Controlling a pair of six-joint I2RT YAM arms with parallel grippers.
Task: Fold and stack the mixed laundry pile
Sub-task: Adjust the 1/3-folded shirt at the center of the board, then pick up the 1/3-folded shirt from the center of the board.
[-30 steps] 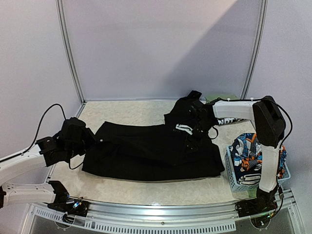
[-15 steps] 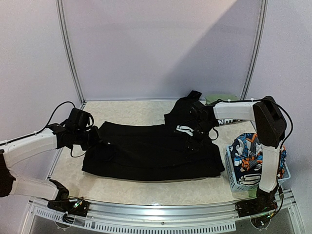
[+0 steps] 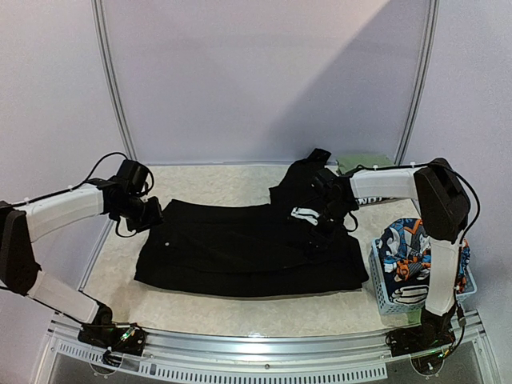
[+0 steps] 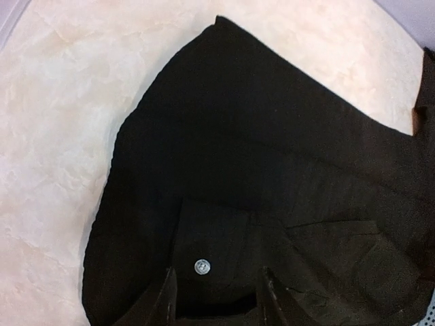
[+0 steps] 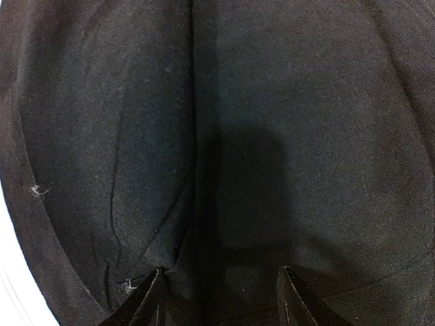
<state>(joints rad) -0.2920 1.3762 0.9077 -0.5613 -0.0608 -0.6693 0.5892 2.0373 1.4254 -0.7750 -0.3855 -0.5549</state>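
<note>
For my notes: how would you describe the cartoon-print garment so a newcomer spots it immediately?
Look at the pale marbled table, then its near right corner, where a pale blue lattice basket stands. The cartoon-print garment bulging from its top is orange, blue and white. It is the only multicoloured cloth here; the large garment spread across the table is plain black.

The large garment (image 3: 248, 248) is lying across the middle of the table (image 3: 208, 180), a bunched garment (image 3: 300, 180) sitting on its far right end. The basket (image 3: 392, 296) is standing right of it, holding 1 heaped garment (image 3: 408, 244); the folded cloth (image 3: 360, 160) is lying behind.
</note>
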